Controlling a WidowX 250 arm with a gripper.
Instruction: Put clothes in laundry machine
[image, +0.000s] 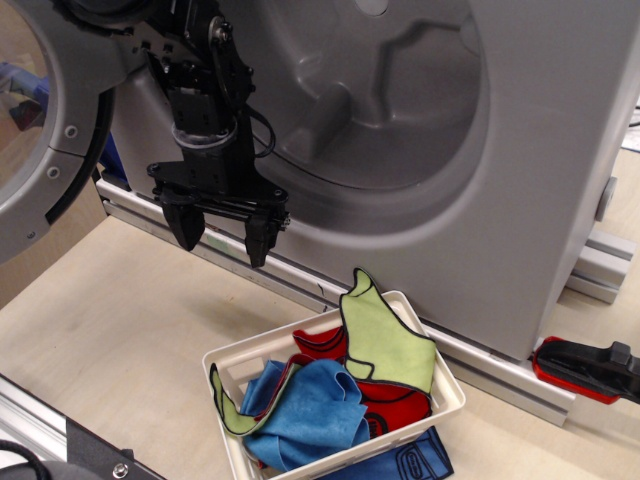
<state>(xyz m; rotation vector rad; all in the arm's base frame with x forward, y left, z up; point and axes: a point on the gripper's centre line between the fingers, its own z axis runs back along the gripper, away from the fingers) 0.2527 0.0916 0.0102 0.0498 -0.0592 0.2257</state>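
Note:
The clothes lie bundled in a small white slotted basket (445, 385) at the front: a plain blue piece (315, 410), a red piece with black trim (395, 412) and a lime green piece with black edging (385, 340) draped over the far rim. The grey laundry machine (520, 170) fills the back, its round opening and moulded drum (390, 90) facing me, its door (40, 120) swung open at the left. My gripper (222, 235) hangs open and empty in front of the drum's lower left, above the table and left of the basket.
A dark blue cloth with black outline (420, 462) lies under the basket's front corner. A red and black clamp (585, 370) lies at the right. An aluminium rail (300, 280) runs along the machine's base. A metal frame (60, 440) crosses the bottom left corner.

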